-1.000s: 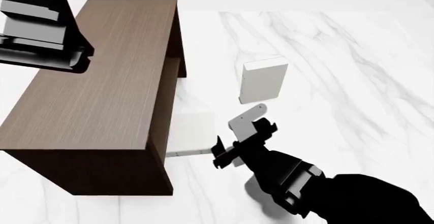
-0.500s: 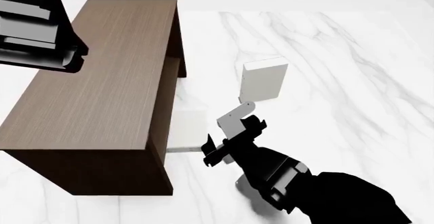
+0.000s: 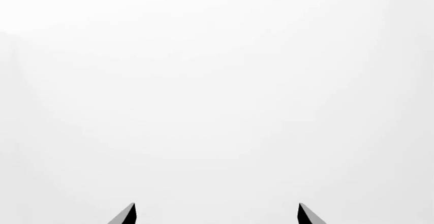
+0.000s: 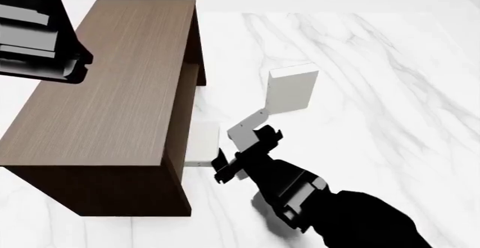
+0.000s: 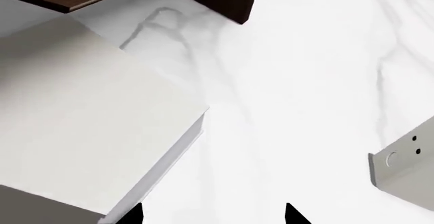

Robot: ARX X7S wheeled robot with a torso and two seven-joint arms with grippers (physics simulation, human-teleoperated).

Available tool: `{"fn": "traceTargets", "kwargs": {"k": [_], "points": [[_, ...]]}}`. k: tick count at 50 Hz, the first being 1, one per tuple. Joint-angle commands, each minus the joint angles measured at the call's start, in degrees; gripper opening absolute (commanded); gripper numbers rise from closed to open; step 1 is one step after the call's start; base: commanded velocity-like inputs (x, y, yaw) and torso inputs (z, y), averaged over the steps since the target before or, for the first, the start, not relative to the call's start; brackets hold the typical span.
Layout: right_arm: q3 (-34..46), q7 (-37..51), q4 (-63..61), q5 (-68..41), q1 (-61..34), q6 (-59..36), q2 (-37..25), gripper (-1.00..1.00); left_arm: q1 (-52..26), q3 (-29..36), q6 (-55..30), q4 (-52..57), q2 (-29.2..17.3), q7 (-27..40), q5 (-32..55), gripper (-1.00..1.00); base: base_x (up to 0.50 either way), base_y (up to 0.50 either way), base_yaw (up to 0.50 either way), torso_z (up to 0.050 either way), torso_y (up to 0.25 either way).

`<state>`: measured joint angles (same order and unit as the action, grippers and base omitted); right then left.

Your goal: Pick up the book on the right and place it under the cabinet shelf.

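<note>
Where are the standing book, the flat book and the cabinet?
standing book [image 4: 291,90], head view, front cover.
flat book [image 5: 81,127], right wrist view, top cover.
cabinet [image 4: 105,96], head view, top board.

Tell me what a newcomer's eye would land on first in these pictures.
First the long dark brown cabinet filling the left side of the head view on a white marble floor. Next the black right arm reaching in from the lower right, its right gripper beside a pale book lying flat at the cabinet's open side. A second pale book stands upright on the floor farther back.
</note>
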<state>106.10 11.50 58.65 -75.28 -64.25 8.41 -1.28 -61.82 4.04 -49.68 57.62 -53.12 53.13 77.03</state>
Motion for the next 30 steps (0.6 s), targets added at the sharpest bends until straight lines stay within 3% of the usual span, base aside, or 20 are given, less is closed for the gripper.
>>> {"fn": "traceTargets", "kwargs": {"k": [1,12,30], "points": [[-9.6,-2.2,0.2,10.0,1.3,-3.9,1.3,1.0,0.8,-0.2,0.6,0.1,-0.6,-0.1,-0.2,1.0,0.0,0.0,0.0,0.0,0.0],[-17.0,-4.1,-0.8,16.7,2.1,-6.4,1.3,1.0,1.1,0.1,0.9,0.1,-0.9,-0.2,-0.6,1.0,0.0,0.0,0.0,0.0,0.0],[-18.3,-5.8,-3.1,18.0,1.6,-7.1,1.3,1.0,1.5,0.3,1.5,0.0,-1.7,-0.4,-0.8,1.0,0.0,0.0,0.0,0.0,0.0]]}}
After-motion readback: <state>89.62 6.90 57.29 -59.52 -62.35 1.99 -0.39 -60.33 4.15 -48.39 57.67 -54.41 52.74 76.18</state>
